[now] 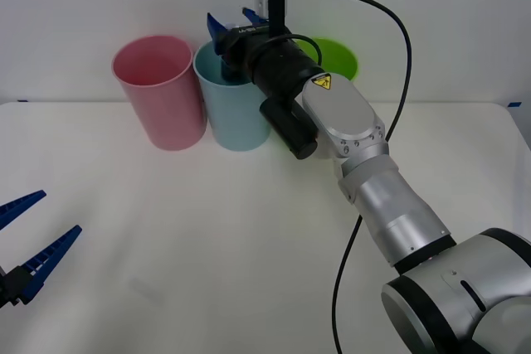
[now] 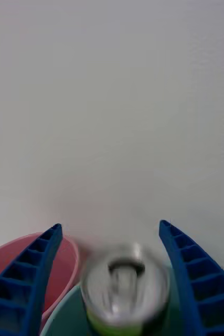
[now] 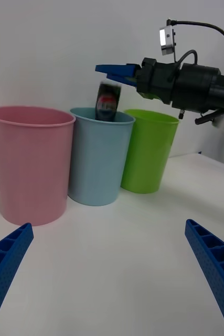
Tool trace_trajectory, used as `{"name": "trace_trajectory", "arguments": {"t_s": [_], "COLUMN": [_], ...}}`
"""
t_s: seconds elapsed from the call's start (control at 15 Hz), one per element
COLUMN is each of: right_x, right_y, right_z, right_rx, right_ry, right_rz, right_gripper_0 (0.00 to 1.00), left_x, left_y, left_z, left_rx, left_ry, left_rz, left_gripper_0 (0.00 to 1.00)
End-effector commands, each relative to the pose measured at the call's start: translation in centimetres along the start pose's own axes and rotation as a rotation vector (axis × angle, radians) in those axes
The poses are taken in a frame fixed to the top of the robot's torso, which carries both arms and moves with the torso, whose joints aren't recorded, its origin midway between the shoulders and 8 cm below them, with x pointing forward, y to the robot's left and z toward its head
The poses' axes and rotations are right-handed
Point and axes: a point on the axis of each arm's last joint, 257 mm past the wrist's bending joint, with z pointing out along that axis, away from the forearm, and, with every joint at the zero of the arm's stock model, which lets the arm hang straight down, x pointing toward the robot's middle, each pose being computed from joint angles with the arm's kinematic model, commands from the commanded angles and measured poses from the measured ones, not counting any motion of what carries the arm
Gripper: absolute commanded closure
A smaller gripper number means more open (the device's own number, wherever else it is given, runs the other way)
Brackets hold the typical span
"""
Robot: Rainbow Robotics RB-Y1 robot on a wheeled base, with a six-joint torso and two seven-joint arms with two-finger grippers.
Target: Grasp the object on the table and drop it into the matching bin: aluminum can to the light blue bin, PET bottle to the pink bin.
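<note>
The right gripper (image 1: 231,24), jaws spread wide and holding nothing, hangs over the light blue bin (image 3: 100,157) as the released aluminum can (image 3: 108,101) drops, blurred, at its rim, where a tilted fall could clip the edge and bounce toward the adjoining pink bin (image 3: 30,157); the left gripper (image 1: 33,242) waits open well above the table (image 1: 207,246).

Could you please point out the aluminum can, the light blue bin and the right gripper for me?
aluminum can (image 3: 108,102): left wrist view, on its label.
light blue bin (image 3: 98,160): left wrist view, on its outer wall.
right gripper (image 2: 112,278): right wrist view, midway between its open fingertips.
</note>
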Motion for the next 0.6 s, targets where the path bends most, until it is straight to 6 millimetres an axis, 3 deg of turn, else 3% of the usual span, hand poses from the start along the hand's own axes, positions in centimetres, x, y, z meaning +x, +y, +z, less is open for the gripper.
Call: {"name": "trace_trajectory", "arguments": {"t_s": [0.07, 0.33, 0.6], "right_x": [0.1, 0.0, -0.8], "right_y": [0.3, -0.1, -0.5], "right_z": [0.0, -0.3, -2.7], "right_rx": [-0.010, -0.028, -0.066], "right_ry": [0.003, 0.007, -0.021], "right_rz": [-0.004, -0.009, -0.030], "right_gripper_0": [0.00, 0.00, 0.00], "left_x": [0.0, 0.0, 0.0], "left_y": [0.0, 0.0, 0.0], "left_z": [0.0, 0.0, 0.0], "left_rx": [0.000, 0.000, 0.000], "left_ry": [0.000, 0.000, 0.000], "left_rz": [0.000, 0.000, 0.000], "left_gripper_0": [0.00, 0.00, 0.00]}}
